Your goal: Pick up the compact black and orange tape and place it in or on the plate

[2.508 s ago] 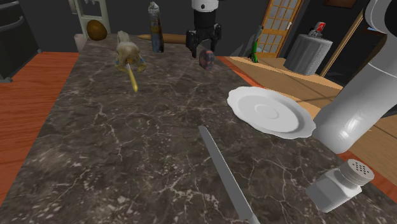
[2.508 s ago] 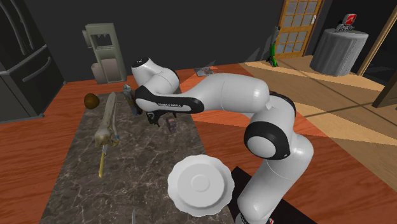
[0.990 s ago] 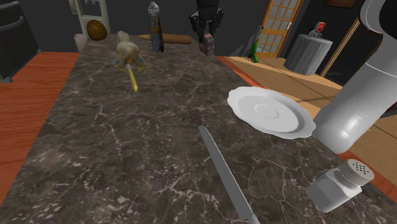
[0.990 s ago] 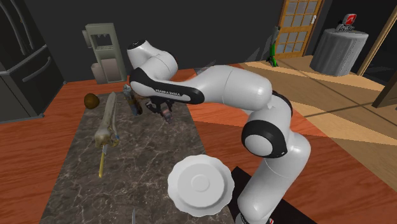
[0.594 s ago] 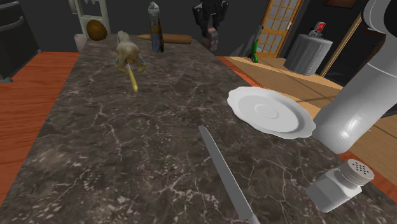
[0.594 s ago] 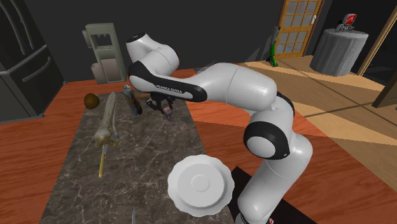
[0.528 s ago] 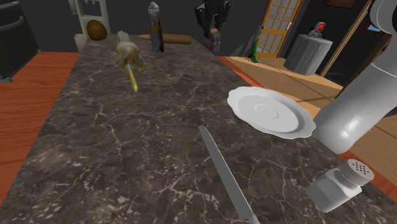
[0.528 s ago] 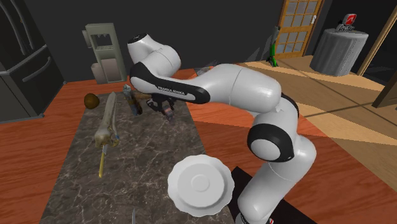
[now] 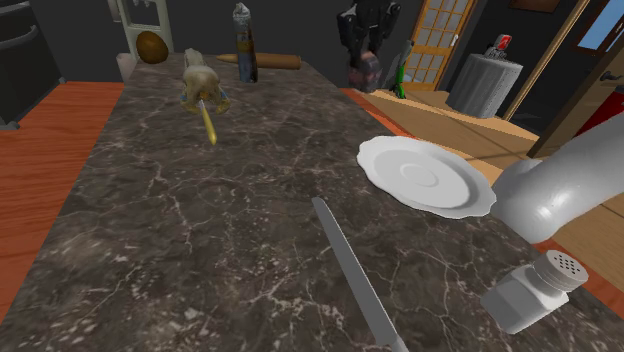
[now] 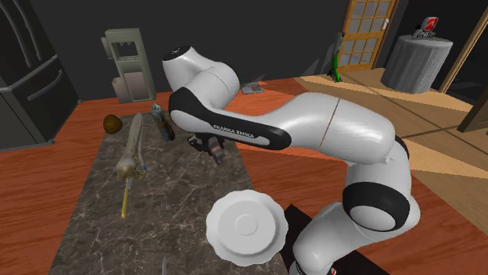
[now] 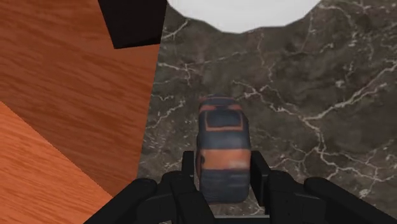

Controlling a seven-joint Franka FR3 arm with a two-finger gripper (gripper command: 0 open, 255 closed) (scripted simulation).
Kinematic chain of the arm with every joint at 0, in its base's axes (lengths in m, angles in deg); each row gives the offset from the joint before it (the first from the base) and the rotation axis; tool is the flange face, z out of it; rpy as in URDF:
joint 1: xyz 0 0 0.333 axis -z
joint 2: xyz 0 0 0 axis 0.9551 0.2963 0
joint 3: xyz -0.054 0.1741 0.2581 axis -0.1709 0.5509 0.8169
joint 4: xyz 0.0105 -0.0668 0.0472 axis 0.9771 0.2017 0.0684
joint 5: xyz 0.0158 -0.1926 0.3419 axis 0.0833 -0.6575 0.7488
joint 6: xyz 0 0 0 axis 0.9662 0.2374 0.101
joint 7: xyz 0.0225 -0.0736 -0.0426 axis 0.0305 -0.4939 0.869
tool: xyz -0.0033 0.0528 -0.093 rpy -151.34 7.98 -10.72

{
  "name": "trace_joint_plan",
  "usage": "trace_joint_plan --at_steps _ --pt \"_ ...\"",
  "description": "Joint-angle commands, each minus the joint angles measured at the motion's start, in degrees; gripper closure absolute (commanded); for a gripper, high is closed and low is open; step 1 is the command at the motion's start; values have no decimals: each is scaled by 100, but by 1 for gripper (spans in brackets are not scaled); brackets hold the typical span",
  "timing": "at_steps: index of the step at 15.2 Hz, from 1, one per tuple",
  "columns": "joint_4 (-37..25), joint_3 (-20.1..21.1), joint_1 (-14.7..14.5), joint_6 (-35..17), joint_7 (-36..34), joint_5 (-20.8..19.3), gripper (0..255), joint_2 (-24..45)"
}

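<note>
- Black gripper [image 11: 224, 168] pinches the tape [image 11: 221, 130] between both fingers, aloft above the counter's edge, near the plate.
- Tape: stubby, dark casing with orange bands across its face.
- Dark, white-veined marble counter [image 9: 200, 220] carries the white scalloped plate [image 9: 425, 175]; reddish wood floor [image 9: 30, 170] surrounds it.

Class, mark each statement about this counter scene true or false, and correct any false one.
1. The gripper clasps the black and orange tape. True.
2. The tape lies on the white plate. False: the plate is bare; the gripper holds the tape.
3. The shaker stands upright. False: it lies tipped over.
4. A long grey blade lies on the marble counter. True.
</note>
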Motion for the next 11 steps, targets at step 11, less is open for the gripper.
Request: trace_joint_plan --at_steps 11 --pt "1086 284 -579 894 -557 791 255 -1973"
